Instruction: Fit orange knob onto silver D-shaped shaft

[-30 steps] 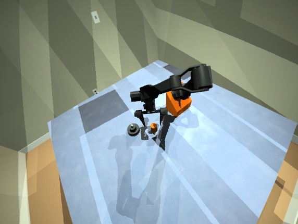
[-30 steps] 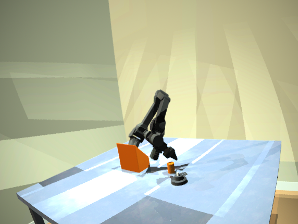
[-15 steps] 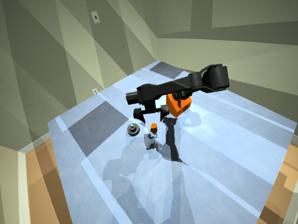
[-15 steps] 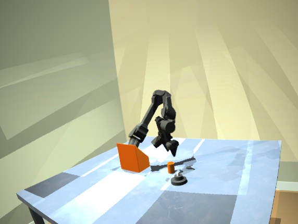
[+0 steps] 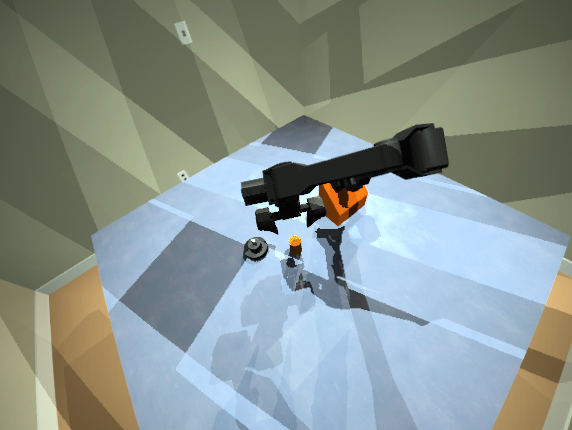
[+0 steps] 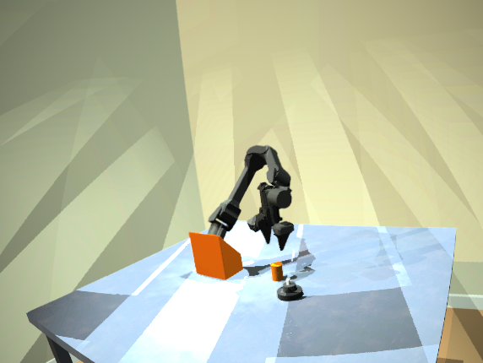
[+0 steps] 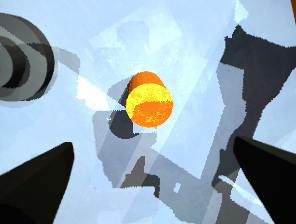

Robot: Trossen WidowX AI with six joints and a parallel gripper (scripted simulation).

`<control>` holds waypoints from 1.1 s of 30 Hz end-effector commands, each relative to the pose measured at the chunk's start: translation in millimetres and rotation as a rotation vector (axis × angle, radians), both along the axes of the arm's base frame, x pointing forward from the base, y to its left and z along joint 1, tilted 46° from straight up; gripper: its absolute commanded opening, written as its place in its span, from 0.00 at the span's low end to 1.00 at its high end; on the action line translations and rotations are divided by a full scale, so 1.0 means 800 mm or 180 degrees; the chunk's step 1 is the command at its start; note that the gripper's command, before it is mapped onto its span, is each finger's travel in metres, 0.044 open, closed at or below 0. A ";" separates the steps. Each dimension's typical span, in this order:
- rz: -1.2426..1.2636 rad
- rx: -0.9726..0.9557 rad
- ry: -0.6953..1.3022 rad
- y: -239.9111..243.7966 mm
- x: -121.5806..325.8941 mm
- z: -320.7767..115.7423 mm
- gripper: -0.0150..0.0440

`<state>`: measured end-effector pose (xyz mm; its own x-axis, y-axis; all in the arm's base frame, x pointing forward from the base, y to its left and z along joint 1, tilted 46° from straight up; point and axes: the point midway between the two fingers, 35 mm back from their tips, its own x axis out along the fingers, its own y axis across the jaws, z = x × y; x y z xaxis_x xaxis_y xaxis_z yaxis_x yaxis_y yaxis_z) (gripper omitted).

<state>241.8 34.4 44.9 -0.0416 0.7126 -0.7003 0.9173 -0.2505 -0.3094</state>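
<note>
The orange knob [image 5: 295, 246] [image 6: 277, 272] [image 7: 149, 106] stands upright on the table, its top face up; its hole underneath is hidden. The dark round pedestal [image 5: 259, 254] [image 6: 290, 294] [image 7: 43, 65] stands close beside it, at the left edge in the wrist view. Its silver shaft [image 5: 254, 242] [image 6: 288, 280] points up with nothing on it; the flat side is too small to make out. My gripper [image 5: 292, 229] [image 6: 275, 246] [image 7: 156, 146] is wide open and empty. It hangs above the knob, which shows between and beyond the fingertips in the wrist view.
The orange block [image 5: 341, 212] [image 6: 211, 257] at the arm's base stands behind the knob, on the side away from the pedestal. The table [image 5: 425, 270] [image 6: 350, 321] carries dark arm shadows and bright light patches around the knob.
</note>
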 end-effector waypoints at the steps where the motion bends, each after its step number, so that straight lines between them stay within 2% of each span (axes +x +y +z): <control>1: 0.0665 0.0021 -0.0658 0.000 0.000 0.000 1.00; 14: 0.3532 0.0201 -0.3561 0.000 0.000 0.000 1.00; 33: 0.5901 0.0356 -0.5964 0.001 0.000 -0.001 1.00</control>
<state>241.8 34.9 45.0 -0.0428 0.7123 -0.7005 0.1325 0.6990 0.7027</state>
